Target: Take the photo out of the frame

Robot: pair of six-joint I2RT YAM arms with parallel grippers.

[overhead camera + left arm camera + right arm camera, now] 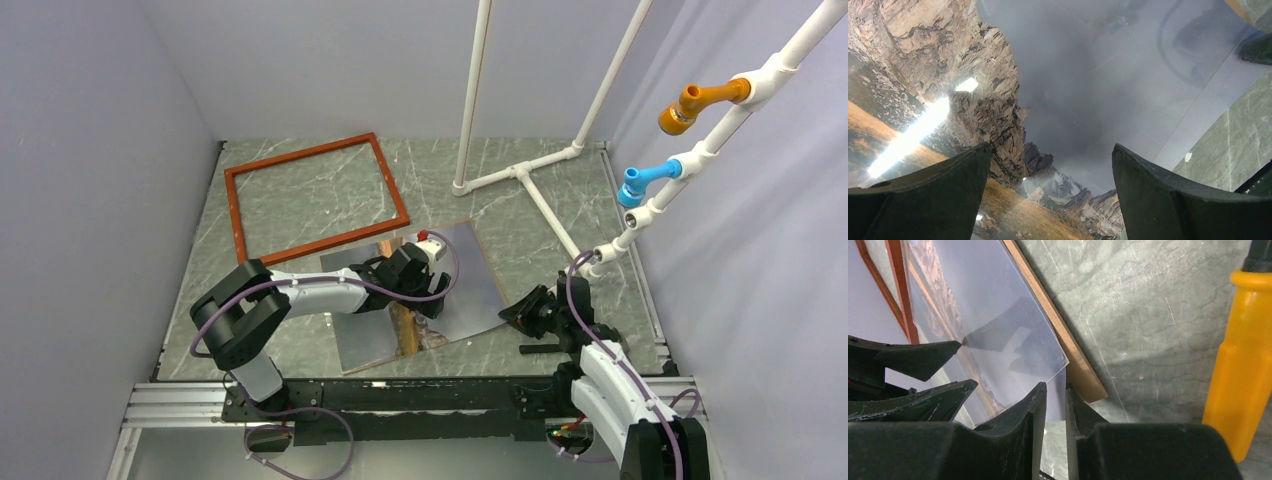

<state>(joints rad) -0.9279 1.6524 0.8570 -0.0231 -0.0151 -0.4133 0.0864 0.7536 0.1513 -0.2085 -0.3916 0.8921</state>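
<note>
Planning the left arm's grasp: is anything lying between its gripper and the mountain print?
Yes. A clear glossy plastic sheet covers the flat rectangular mountain photo; the right gripper is closing on its corner, and the open left gripper hovers above it.

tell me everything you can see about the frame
The frame is a thin reddish-brown rectangle, wood by its look, with a narrow border. It is empty: the green marbled table shows through its opening. It lies flat at the far left, a little askew. Its near right corner comes close to the photo; whether they touch I cannot tell. The left gripper and the right gripper are both at the photo, not on the frame.
</note>
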